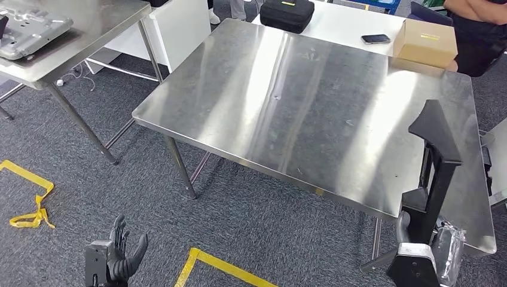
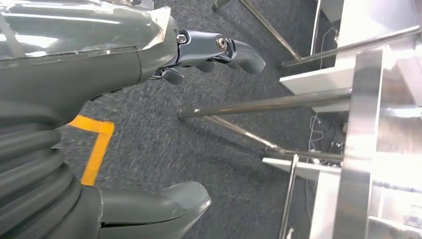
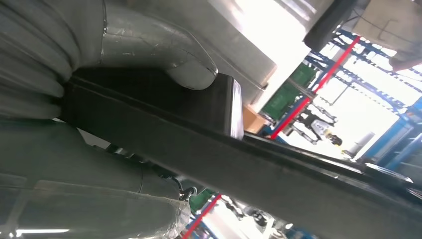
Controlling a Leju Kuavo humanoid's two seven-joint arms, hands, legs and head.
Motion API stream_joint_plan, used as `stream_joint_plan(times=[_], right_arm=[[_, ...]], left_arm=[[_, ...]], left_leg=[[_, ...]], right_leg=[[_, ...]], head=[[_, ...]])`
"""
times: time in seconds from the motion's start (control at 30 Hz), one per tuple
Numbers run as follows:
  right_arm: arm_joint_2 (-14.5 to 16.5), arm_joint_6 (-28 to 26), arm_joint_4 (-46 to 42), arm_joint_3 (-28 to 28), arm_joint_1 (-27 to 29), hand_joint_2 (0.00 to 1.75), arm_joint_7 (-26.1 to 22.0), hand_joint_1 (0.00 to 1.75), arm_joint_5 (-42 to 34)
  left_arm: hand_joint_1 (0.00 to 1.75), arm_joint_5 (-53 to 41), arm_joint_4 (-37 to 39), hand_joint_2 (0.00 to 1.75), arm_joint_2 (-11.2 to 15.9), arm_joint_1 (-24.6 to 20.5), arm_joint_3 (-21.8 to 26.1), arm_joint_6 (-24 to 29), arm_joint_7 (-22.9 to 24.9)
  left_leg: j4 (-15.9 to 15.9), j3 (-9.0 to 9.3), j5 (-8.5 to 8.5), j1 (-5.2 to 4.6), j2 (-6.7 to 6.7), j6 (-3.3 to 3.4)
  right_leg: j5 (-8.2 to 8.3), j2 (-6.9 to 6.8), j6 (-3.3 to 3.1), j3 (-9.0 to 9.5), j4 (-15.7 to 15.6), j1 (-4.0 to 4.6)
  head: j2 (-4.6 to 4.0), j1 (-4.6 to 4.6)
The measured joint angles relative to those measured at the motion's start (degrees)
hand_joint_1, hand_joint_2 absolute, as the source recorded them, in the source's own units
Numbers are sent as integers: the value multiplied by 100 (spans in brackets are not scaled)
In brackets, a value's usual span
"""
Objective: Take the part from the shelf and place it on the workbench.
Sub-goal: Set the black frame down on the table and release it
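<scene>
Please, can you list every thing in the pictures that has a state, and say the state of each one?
black part: held upright by the right hand, above the workbench's near right corner
right hand: grips the part
left hand: holds nothing, fingers apart, low over the carpet
workbench: bare steel top
black case: closed
phone: lying flat

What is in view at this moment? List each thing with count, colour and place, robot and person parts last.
Workbench: one, bare steel, centre of the head view.
Black part: one, long, held upright over the workbench's near right corner.
Black case: one, on the white table beyond the workbench.
Phone: one, dark, on that white table.
Cardboard box: one, tan, at the workbench's far right edge.
Second steel table: one, far left, bearing a grey metal panel.
Yellow floor tape: several strips on grey carpet.
Person: one, dark clothes, far right.
Left hand: hanging low, holding nothing.
Right hand: grips the black part.
</scene>
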Motion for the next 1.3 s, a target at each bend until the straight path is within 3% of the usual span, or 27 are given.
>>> stream_joint_plan(times=[0.07, 0.13, 0.17, 0.23, 0.27, 0.33, 0.4, 0.47, 0.57, 0.63, 0.67, 0.7, 0.77, 0.83, 0.9, 0.97, 1.03, 1.1, 1.13, 1.17, 1.2, 1.23, 1.3], right_arm=[[-31, -2, 2, 4, 10, 175, -4, 175, -13], [-41, -2, 5, 7, 31, 175, -3, 175, -15], [-42, -2, 5, 8, 34, 175, -2, 175, -13], [-44, -2, 5, 11, 42, 175, 4, 175, -7], [-43, -2, 9, 14, 49, 175, 13, 175, -3], [-40, -2, 15, 24, 76, 175, 37, 175, 11], [-33, -2, 6, 33, 111, 175, 63, 175, 48], [-22, -2, -24, 40, 143, 175, 88, 175, 95], [-8, -2, -56, 59, 175, 175, 109, 175, 135], [0, -2, -58, 67, 192, 175, 110, 175, 140], [2, -2, -58, 67, 203, 175, 111, 175, 144], [3, -2, -58, 67, 216, 175, 112, 175, 150], [3, -2, -61, 65, 240, 175, 112, 175, 173], [1, -2, -82, 65, 249, 175, 109, 175, 204], [-3, -2, -111, 65, 254, 175, 106, 175, 227], [-7, -2, -144, 66, 262, 175, 106, 175, 247], [-11, -2, -178, 71, 270, 175, 107, 175, 276], [-12, -1, -197, 82, 277, 175, 116, 175, 321], [-12, -1, -203, 89, 280, 175, 124, 175, 346], [-13, 0, -214, 96, 285, 175, 134, 175, 375], [-15, 0, -235, 102, 293, 175, 145, 175, 406], [-21, 1, -272, 105, 303, 175, 156, 175, 446], [-51, 7, -403, 107, 322, 175, 184, 175, 550]], left_arm=[[0, 0, 19, 175, -3, -12, 2, -13, -1], [0, 0, 43, 175, -6, -9, 0, -29, -1], [0, 1, 55, 175, -7, -7, -1, -33, -1], [0, 3, 78, 175, -8, -8, -4, -39, -2], [0, 6, 90, 175, -8, -11, -5, -42, -3], [0, 9, 107, 175, -7, -15, -5, -43, -4], [0, 12, 117, 175, -5, -20, -9, -39, -9], [0, 14, 123, 175, -12, -36, -22, -34, -19], [0, 19, 133, 175, -16, -62, -33, -18, -22], [0, 20, 146, 175, -16, -59, -34, -8, -20], [0, 20, 151, 175, -19, -58, -35, -4, -20], [0, 19, 152, 175, -21, -59, -36, -1, -17], [0, 17, 154, 175, -28, -66, -36, 0, 3], [0, 14, 149, 175, -39, -73, -37, -25, 38], [0, 14, 138, 175, -45, -66, -38, -60, 62], [0, 15, 121, 175, -51, -62, -35, -87, 69], [0, 16, 102, 175, -58, -66, -26, -100, 68], [0, 16, 94, 175, -65, -57, -19, -108, 69], [0, 14, 94, 175, -70, -50, -19, -116, 70], [0, 12, 94, 175, -73, -46, -19, -127, 72], [0, 6, 94, 175, -76, -44, -19, -138, 74], [0, -8, 93, 175, -78, -44, -19, -150, 77], [0, -46, 92, 175, -83, -52, -18, -170, 84]], left_leg=[[2, 50, -68, -3, -7, 21], [4, 121, -150, -3, -18, 11], [5, 183, -201, 1, -23, -1], [1, 324, -321, 8, -26, -42], [3, 389, -379, 7, -25, -71], [7, 443, -452, -1, -14, -141], [51, 466, -470, -5, 7, -198], [316, 377, -478, 4, 21, -237], [1264, -219, -791, 43, 21, -322], [1655, -614, -955, 73, 21, -366], [1580, -670, -861, 91, 23, -377], [1311, -608, -653, 113, 25, -386], [561, -318, -220, 147, 36, -402], [185, -167, -144, 127, 42, -357], [175, -160, -174, 84, 33, -263], [140, -92, -102, 87, 28, -181], [109, -35, -92, 98, 34, -113], [108, -27, -119, 82, 40, -72], [109, -20, -135, 75, 40, -62], [109, -4, -152, 71, 38, -58], [109, 21, -172, 69, 34, -60], [109, 51, -191, 69, 31, -69], [111, 93, -237, 53, 31, -104]], right_leg=[[-229, -2, -7, -475, 688, -14], [-312, -3, 32, -821, 967, -27], [-213, -4, 87, -851, 816, -36], [273, -17, 221, -691, 110, -58], [475, -33, 231, -625, -201, -56], [689, -61, 114, -561, -450, -21], [671, -45, -37, -511, -462, -8], [629, -17, -126, -407, -493, -44], [539, 19, -252, -290, -514, -54], [501, 50, -276, -256, -514, -48], [487, 60, -270, -234, -514, -50], [471, 65, -250, -206, -513, -56], [438, 67, -192, -142, -512, -62], [399, 65, -115, -124, -514, -47], [358, 61, -34, -136, -528, -37], [288, 45, 26, -142, -463, -41], [56, 26, 14, -369, 24, -41], [-252, 21, -19, -838, 849, -38], [-319, 21, -8, -1030, 1138, -37], [-289, 20, 24, -1123, 1222, -37], [-165, 20, 71, -1098, 1065, -37], [23, 21, 114, -961, 697, -36], [389, 24, 120, -606, -136, -10]], head=[[0, 15], [0, 16], [0, 15], [0, 18], [-1, 14], [-1, -1], [0, -18], [0, -31], [0, -53], [0, -53], [0, -54], [0, -54], [0, -55], [0, -53], [0, -50], [0, -50], [0, -36], [0, -25], [0, -26], [0, -25], [0, -24], [0, -23], [0, -21]])
